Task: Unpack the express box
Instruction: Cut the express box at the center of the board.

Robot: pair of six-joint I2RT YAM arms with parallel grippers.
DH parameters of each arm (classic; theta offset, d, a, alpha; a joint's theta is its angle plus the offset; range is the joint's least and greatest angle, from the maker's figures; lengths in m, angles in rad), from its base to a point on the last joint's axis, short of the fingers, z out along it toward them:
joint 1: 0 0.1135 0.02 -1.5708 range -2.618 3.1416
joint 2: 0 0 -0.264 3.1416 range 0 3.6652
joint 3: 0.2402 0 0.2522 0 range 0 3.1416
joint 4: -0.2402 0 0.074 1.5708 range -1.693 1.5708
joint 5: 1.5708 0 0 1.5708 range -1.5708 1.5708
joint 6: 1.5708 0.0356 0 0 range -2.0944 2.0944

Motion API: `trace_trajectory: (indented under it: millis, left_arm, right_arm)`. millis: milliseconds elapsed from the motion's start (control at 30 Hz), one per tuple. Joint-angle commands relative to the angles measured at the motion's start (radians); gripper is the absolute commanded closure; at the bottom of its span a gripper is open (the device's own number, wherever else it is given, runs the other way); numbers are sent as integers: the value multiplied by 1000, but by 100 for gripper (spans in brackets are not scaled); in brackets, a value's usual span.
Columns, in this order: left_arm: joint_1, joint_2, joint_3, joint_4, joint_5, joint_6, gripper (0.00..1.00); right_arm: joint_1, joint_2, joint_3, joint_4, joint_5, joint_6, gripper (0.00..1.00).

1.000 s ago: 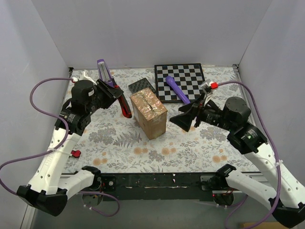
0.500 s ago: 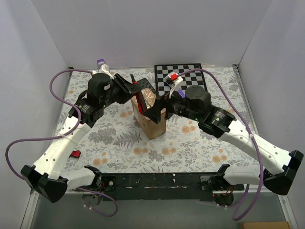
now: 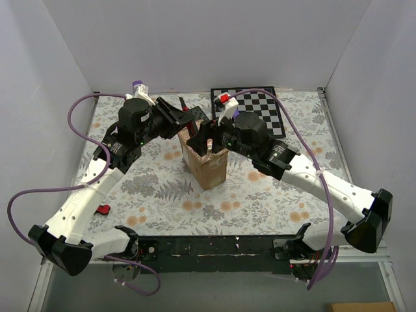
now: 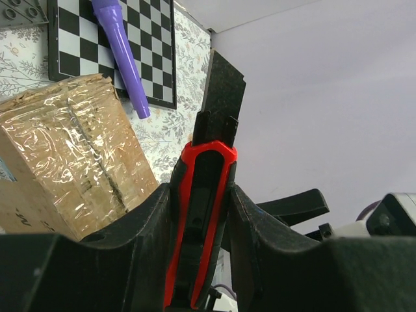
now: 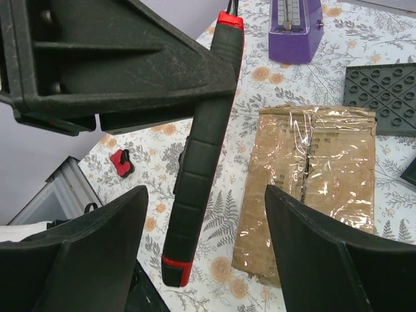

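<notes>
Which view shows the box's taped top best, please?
The right wrist view: most of the box top and its seam show. The left wrist view crops it at the edge; the top view shows mainly its sides.

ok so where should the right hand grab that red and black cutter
By the ribbed black grip on the free lower half of the cutter, below where the left hand clamps it. Come square to its length, open right hand straddling the slim body, which hangs clear.
</notes>
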Motion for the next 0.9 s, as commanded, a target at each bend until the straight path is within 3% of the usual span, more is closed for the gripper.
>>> trace_trajectory:
  millis: [0, 200, 333, 500, 533, 600, 633, 667, 867]
  left_arm:
    - [-4, -19, 14, 37, 30, -12, 100]
    - [-4, -30, -12, 57, 41, -15, 100]
    - [-4, -42, -27, 80, 58, -15, 100]
    - [-4, -52, -30, 90, 56, -9, 100]
    - [-4, -53, -33, 88, 52, -6, 99]
    - [-4, -65, -37, 91, 44, 2, 89]
    - [-4, -71, -40, 96, 39, 5, 79]
    - [-4, -75, -49, 99, 36, 7, 74]
    - [-4, -101, -75, 96, 24, 44, 30]
  right_arm:
    - [4, 15, 45, 109, 17, 28, 22]
    - [4, 26, 34, 123, -23, 33, 38]
    - [4, 40, 45, 122, -38, 31, 56]
    - [4, 49, 56, 79, -64, 33, 65]
    - [4, 49, 65, 68, -64, 27, 72]
    - [0, 46, 77, 30, -75, 15, 82]
    - [-3, 46, 92, 13, -81, 12, 94]
    - [-6, 43, 100, -1, -87, 8, 99]
    - [-61, 34, 195, -157, -216, -11, 99]
